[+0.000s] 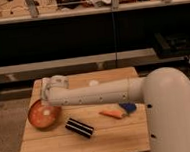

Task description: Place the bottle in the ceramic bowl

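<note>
The gripper (50,96) hangs at the ceramic bowl's (36,123) far rim, its grip impossible to tell; a pale blur (42,113) inside the orange bowl may be the bottle, unclear

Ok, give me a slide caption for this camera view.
Arm stretched across a wooden table, gripper poised over the ceramic bowl; ribbed black block lies beside it.

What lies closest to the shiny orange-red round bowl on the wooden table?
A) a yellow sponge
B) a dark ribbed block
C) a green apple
B: the dark ribbed block lies just beside the bowl; the robot's gripper is over the bowl's far edge.
</note>
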You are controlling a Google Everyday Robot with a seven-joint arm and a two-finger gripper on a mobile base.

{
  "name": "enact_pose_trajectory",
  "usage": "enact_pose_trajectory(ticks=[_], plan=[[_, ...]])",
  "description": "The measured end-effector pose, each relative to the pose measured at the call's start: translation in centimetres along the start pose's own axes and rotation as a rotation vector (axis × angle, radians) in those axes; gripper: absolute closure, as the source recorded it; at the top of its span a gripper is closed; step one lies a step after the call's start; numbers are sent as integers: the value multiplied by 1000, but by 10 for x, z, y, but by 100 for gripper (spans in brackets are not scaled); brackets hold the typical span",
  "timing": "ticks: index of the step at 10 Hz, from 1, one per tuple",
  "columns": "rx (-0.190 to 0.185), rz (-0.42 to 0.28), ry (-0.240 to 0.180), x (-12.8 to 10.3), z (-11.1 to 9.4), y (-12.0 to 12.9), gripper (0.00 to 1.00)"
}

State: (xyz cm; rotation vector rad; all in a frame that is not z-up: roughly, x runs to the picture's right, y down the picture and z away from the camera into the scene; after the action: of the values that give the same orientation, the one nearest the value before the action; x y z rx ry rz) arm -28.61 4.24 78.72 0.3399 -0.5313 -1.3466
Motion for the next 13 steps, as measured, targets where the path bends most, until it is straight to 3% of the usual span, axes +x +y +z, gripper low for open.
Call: enact_pose_trajectory(ticks=[10, 13], plan=[[13, -30, 14, 5, 5, 3, 79], [18, -36, 19, 6, 6, 2, 61]])
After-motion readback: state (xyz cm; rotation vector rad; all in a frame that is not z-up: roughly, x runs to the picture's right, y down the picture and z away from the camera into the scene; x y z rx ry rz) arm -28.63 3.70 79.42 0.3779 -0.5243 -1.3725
